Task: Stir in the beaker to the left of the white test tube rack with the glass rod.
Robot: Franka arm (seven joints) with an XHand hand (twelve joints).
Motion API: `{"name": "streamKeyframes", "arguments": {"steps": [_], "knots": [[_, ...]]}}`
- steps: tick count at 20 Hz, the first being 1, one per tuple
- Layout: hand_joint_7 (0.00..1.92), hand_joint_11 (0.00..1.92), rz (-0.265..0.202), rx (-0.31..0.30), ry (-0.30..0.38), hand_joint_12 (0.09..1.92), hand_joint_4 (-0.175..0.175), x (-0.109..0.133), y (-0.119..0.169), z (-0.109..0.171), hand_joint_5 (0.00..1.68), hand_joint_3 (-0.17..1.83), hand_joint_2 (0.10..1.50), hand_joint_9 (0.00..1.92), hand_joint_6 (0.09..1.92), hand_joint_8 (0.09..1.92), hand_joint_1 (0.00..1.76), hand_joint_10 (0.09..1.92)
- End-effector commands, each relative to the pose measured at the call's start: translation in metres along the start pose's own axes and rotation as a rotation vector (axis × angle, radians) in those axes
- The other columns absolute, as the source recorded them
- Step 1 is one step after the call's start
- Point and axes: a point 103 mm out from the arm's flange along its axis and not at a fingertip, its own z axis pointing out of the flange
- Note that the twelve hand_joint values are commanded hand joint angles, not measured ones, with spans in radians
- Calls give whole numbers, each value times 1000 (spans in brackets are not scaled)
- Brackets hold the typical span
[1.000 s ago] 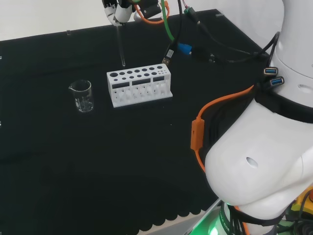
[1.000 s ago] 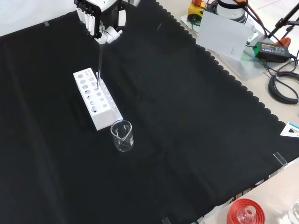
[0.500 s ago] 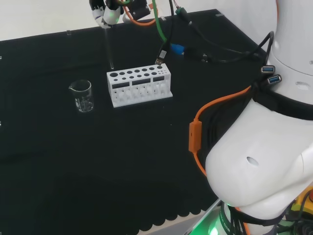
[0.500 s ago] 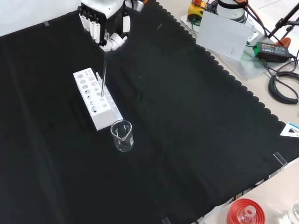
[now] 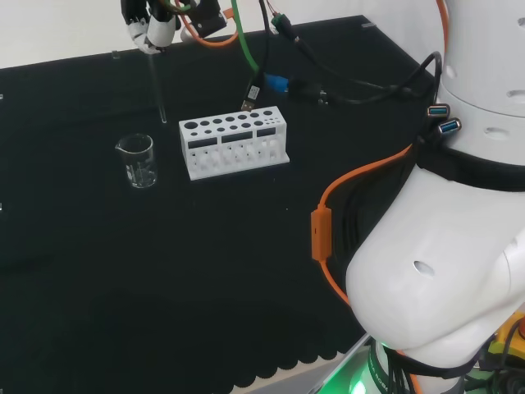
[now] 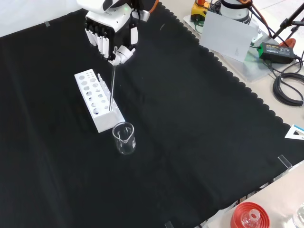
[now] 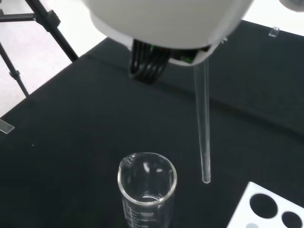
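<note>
Above the rack's end — rod lifted, stirring not begun.
Hand [image 6: 110,34] grasps glass rod [image 6: 112,80]; tip hangs beside beaker [image 6: 124,137] — white test tube rack [image 6: 97,99] cleared.

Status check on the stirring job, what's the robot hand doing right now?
Robot hand shut on glass rod, rod hanging upright. Rod tip above the cloth between rack and beaker, not yet inside. Nothing blocking the beaker.
</note>
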Motion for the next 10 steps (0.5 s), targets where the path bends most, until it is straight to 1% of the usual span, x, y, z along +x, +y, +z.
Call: {"name": "streamKeyframes", "arguments": {"steps": [1,5,10], "knots": [[1456,1612,-19,21,-23,677,-175,12,11,-2,1217,958,476,1723,747,672,1340,496],[1456,1612,-39,15,-5,677,-175,26,19,4,1217,957,477,1723,746,672,1340,496],[1456,1613,-56,18,8,678,-175,34,27,10,1217,956,477,1724,746,672,1340,495]]}}
